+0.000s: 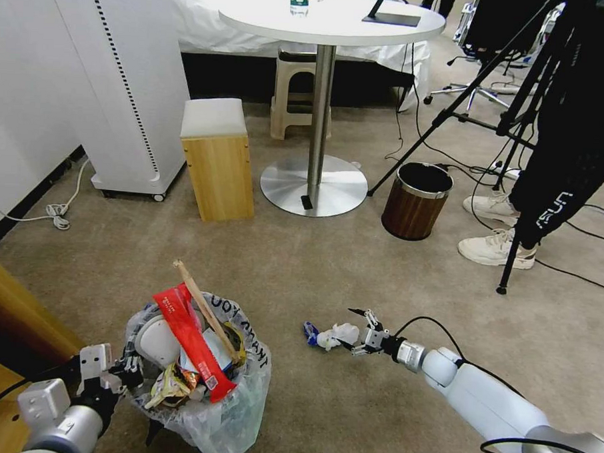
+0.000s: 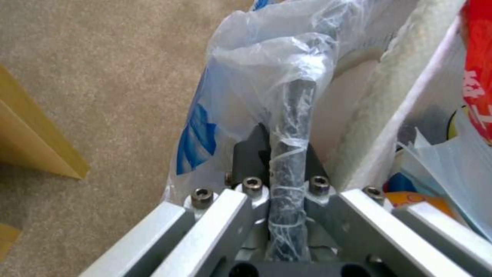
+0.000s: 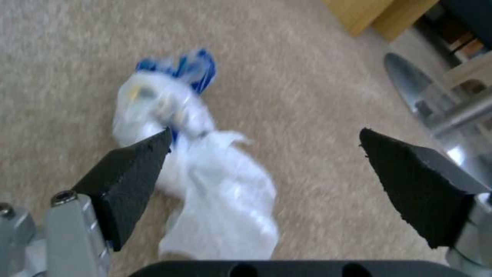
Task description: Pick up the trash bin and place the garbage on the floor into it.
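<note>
The trash bin (image 1: 230,410), lined with a crinkled clear bag with black lettering, is low at my front left. It holds a red wrapper (image 1: 191,342), a wooden stick (image 1: 205,312), a white slipper and snack packets. My left gripper (image 1: 121,373) is shut on the bin's bag-covered dark rim (image 2: 295,115), as the left wrist view of that gripper (image 2: 287,165) shows. To the bin's right, a piece of garbage (image 1: 330,336) lies on the beige floor (image 1: 313,274): a crumpled white wad with a blue bit (image 3: 205,173). My right gripper (image 1: 366,333) hovers just right of it, open (image 3: 264,134), one fingertip (image 3: 148,150) over the wad.
A brown wood-grain bin (image 1: 416,201) stands ahead to the right, beside the round table's metal base (image 1: 314,183). A wooden box stool (image 1: 217,159) and a white cabinet (image 1: 121,78) are ahead to the left. Tripod legs, cables and a person's shoes (image 1: 494,248) crowd the right. Wooden furniture (image 1: 11,307) lies near left.
</note>
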### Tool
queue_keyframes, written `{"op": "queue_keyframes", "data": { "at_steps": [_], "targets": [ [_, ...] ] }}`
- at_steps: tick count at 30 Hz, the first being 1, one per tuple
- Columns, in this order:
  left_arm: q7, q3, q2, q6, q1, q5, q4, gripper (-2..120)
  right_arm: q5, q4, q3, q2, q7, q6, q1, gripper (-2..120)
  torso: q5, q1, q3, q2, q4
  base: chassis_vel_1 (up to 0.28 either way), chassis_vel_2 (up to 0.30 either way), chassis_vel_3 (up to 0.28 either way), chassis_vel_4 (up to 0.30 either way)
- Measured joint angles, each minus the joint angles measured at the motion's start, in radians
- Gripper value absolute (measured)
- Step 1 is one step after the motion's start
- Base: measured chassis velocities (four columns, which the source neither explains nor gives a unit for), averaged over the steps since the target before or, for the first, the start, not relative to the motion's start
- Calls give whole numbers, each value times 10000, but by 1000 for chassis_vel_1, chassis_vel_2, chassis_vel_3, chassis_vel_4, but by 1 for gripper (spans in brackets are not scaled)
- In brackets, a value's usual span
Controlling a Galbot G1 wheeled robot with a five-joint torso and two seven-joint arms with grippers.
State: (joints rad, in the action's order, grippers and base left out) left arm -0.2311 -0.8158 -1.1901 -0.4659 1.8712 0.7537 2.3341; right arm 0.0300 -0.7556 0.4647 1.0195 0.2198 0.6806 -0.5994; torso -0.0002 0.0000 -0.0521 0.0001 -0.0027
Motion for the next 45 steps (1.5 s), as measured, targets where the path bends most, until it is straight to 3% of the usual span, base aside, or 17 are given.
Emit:
{"op": "queue_keyframes", "data": {
  "at_steps": [9, 34, 45],
  "targets": [
    [-13, -25, 15, -8, 83, 22, 112, 0, -191, 873, -224, 600, 194, 208, -52, 89, 2, 0, 0, 0, 1, 0, 0, 0, 0],
    [13, -28, 6, 125, 77, 21, 38, 0, -596, 1588, -1023, 675, -8, 172, -346, 70, 1, 0, 0, 0, -1, 0, 0, 0, 0],
    [72, -38, -71, 210, 153, -8, 50, 0, -708, 2025, -848, 1481, -102, 148, -7, 68, 2, 0, -1, 0, 2, 0, 0, 0, 0]
  ]
}}
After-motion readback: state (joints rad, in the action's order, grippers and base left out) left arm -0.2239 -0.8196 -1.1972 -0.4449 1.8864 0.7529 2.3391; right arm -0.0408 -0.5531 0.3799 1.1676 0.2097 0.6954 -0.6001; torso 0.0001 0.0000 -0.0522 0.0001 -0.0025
